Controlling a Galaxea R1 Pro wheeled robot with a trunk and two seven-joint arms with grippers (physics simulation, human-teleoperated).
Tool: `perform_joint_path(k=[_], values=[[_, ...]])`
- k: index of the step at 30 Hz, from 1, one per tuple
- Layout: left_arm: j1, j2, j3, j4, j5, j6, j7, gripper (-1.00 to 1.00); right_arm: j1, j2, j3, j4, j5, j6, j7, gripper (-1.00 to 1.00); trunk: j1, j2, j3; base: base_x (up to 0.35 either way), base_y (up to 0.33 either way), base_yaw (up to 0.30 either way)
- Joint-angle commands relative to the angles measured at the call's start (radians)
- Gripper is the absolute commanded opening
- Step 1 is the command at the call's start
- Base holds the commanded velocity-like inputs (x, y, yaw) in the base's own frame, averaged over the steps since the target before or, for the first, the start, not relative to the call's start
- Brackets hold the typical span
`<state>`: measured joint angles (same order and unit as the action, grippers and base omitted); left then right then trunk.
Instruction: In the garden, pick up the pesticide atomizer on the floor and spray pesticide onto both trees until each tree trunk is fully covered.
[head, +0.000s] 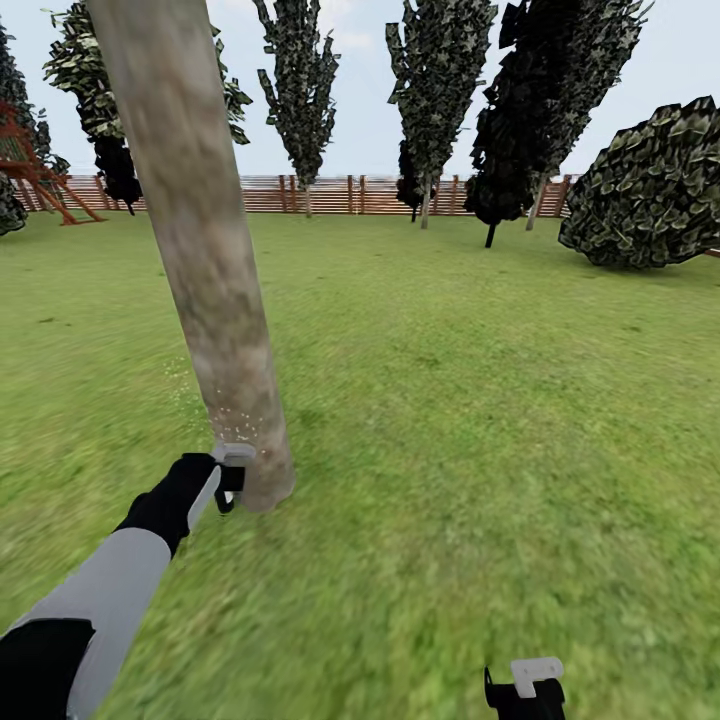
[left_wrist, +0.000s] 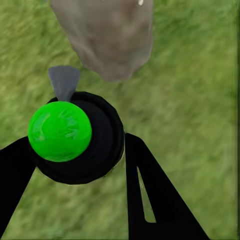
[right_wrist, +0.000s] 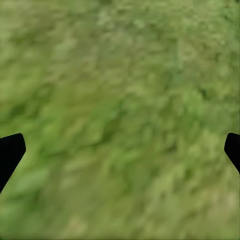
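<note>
1. The left gripper (head: 232, 478) is clamped around the pesticide atomizer (left_wrist: 75, 137). In the left wrist view the two dark fingers (left_wrist: 150, 200) flank the bottle's round black body, whose bright green face points at the camera and whose grey nozzle (left_wrist: 64, 81) points at the bark.
2. The relation that matters: the tree trunk (head: 205, 270) stands directly ahead of the nozzle, very close, near the trunk's foot. The trunk's long axis rises up and away, leaning in the head view, so covering it looks to call for sweeping the nozzle upward along that axis.
3. Pale specks (head: 225, 415) dot the bark and the air just above the left gripper; they are probably spray droplets, low on the trunk, while the upper bark looks bare of them.
4. The right gripper (head: 527, 690) hangs low at the near edge of the head view, well apart from the trunk. Its fingertips (right_wrist: 11, 152) sit at opposite edges of the right wrist view, spread wide with nothing but grass (right_wrist: 120, 115) between them. The left arm is plainly the nearer one.
5. Nothing stands between nozzle and trunk; lawn (head: 470, 400) surrounds its base.
6. Farther off stand a round shrub (head: 650, 190), dark conifers (head: 440, 90), a red play frame (head: 35, 165) and the slatted fence (head: 330, 193).
</note>
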<state>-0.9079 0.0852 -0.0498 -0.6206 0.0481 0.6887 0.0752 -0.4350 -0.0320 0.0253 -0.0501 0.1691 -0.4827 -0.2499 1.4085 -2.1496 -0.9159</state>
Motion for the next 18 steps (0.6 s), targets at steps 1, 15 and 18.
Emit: perform_joint_path(k=[1, 15, 18], values=[[-0.011, 0.001, -0.005, -0.001, 0.004, 0.005, 0.006, -1.0, -0.001, 0.0, 0.002, 0.001, 0.01, 0.0, -0.009, 1.0, 0.0, 0.0, -0.001, 0.0, 0.0, 0.005], [-0.04, 0.037, -0.011, -0.004, 0.006, 0.071, 0.003, -1.0, -0.001, 0.0, 0.002, 0.001, 0.01, 0.0, -0.009, 1.0, 0.0, 0.0, -0.001, 0.0, 0.0, 0.0], [-0.066, 0.039, -0.009, -0.002, 0.005, 0.084, 0.002, -1.0, -0.001, 0.0, 0.002, 0.001, 0.01, 0.0, -0.009, 1.0, 0.0, 0.0, -0.001, 0.0, 0.0, 0.106]])
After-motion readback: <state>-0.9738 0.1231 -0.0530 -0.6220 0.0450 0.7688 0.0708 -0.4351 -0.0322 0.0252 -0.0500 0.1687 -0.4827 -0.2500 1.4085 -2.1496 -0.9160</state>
